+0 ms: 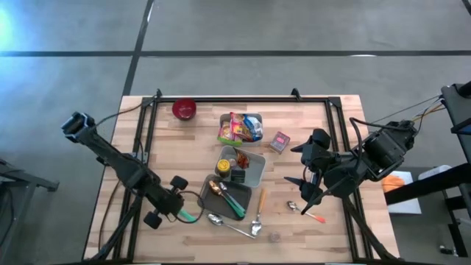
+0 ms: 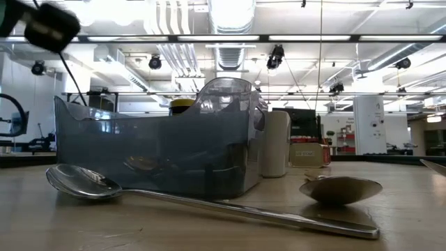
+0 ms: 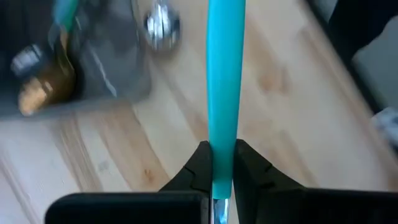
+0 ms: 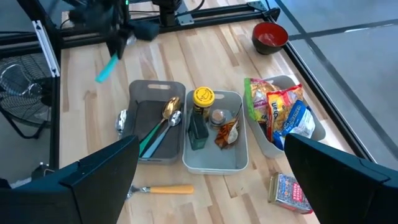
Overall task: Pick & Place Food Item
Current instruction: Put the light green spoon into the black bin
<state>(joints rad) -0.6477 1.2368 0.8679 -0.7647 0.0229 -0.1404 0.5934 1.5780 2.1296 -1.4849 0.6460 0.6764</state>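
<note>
My left gripper [image 1: 180, 208] hangs over the table's near left part, beside the grey utensil tray [image 1: 212, 197], and is shut on a teal-handled utensil [image 3: 224, 74]. That utensil [image 4: 107, 68] also shows in the right wrist view, below the left arm. A second grey tray [image 4: 239, 163] holds a yellow-capped bottle [image 4: 203, 98] and small items. Snack packets [image 1: 241, 127] lie in a bin behind the trays. My right gripper [image 1: 310, 190] stands open high over the table's right part, nothing between its fingers [image 4: 106, 165]. My left gripper pinches the teal handle [image 3: 219, 163] between its two fingers [image 3: 200, 167], at the end where a bit of metal shows behind them. The fingers slant down from the table's left. The handle runs straight out past the fingertips, and the utensil is lifted clear of the table.
The utensil tray holds a gold spoon [image 4: 169, 107] and green-handled pieces. Loose spoons [image 1: 221, 221] [image 1: 256, 224] lie at the near edge, an orange-handled one [image 1: 315, 217] to the right. A red bowl [image 1: 184, 109] and a small box [image 1: 280, 141] sit farther back. Black frame rails [image 1: 147, 125] border the table.
</note>
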